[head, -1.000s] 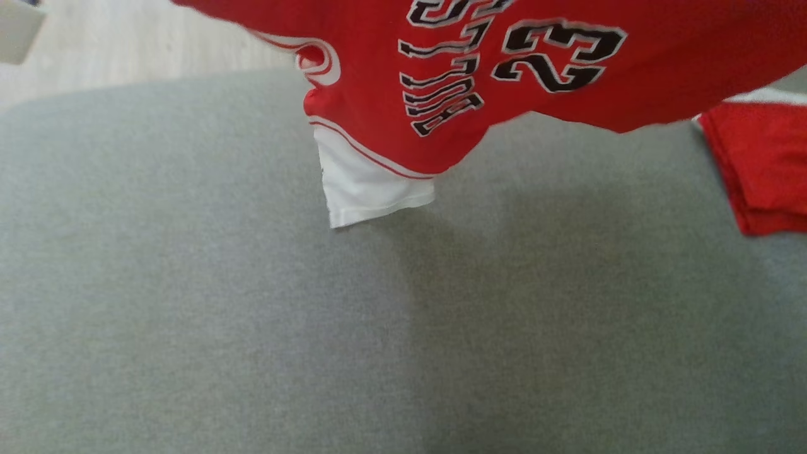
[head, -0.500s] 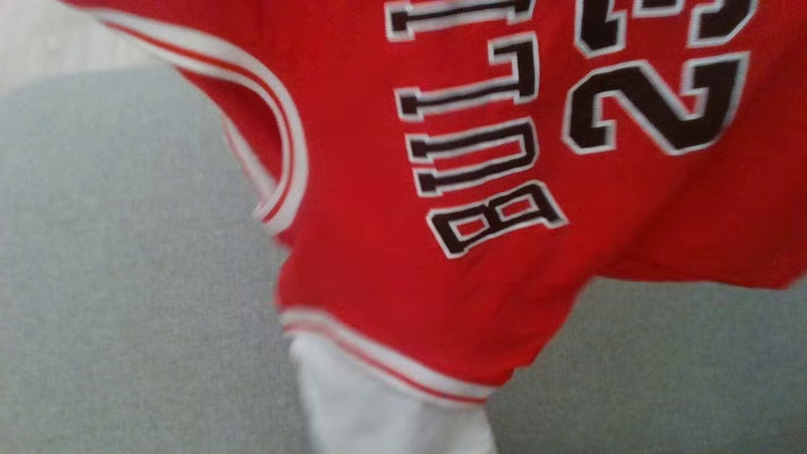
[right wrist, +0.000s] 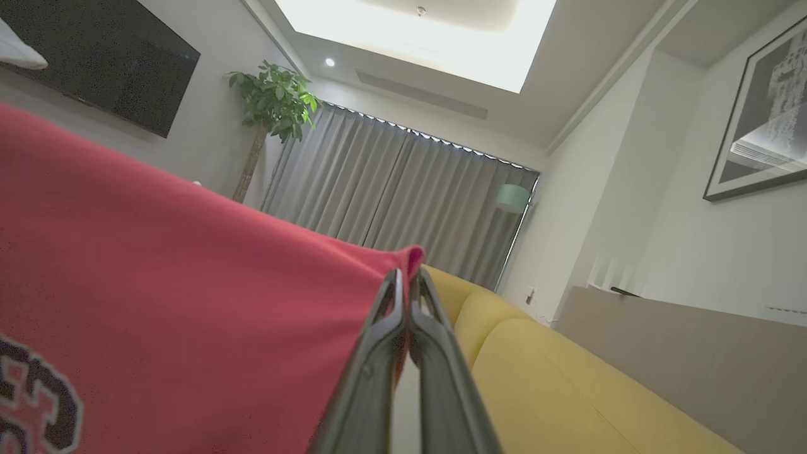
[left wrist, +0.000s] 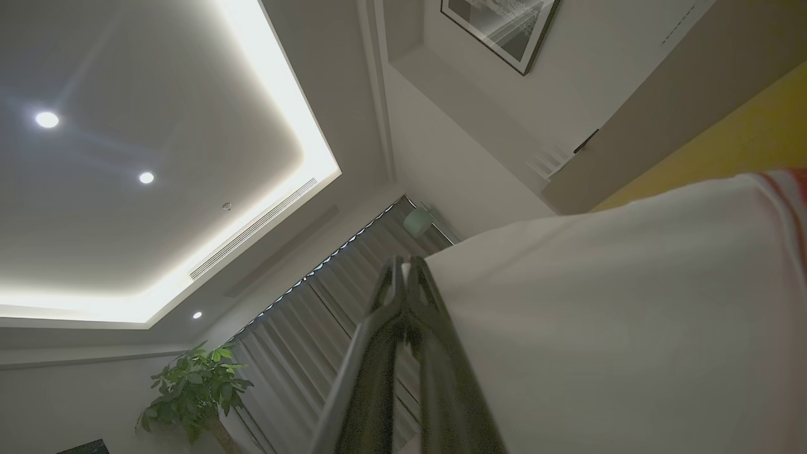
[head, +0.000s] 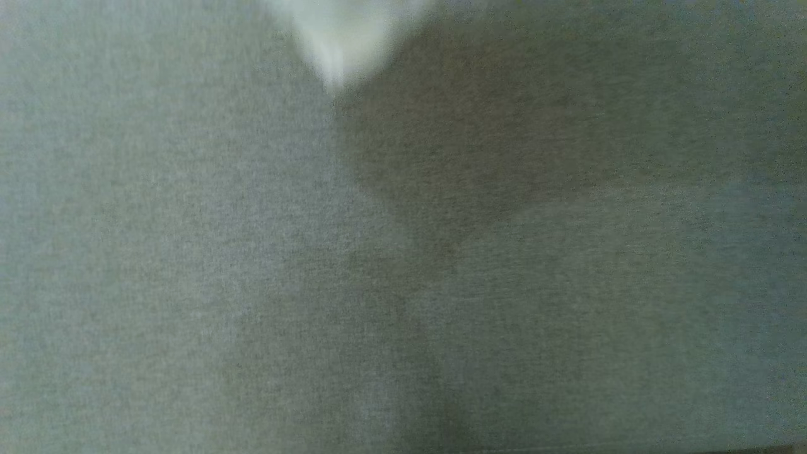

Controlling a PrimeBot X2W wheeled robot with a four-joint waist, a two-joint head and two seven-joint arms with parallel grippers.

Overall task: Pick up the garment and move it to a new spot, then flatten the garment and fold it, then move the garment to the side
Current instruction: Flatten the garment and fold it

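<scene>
The red fabric garment, printed with black, white-edged characters and joined to a white panel, hung in the air, strung between the robot's two arms. The right pincer was pinched fully together on a corner of the red edge, and the cloth spread away from it to one side. The left pincer was clamped just as tight on the rim of the white panel. Both pointed roughly level, tilted slightly up, toward the curtains. I took that as a way to let the cloth drop under its own weight and open out before being laid at a new spot. By my reckoning the carrying step was in hand, with flattening and folding not yet done.

In the head view, a blurred white tip of the garment dangled over the grey cloth-covered surface and threw a broad shadow across it. Whether the tip touched the surface I could not tell.

Around them lay a sitting room. A long yellow sofa stood against the wall, with grey pleated curtains beyond it. A leafy green potted plant stood beside a black wall-mounted screen, and a dark-framed picture hung opposite. Overhead glowed a recessed ceiling light panel.
</scene>
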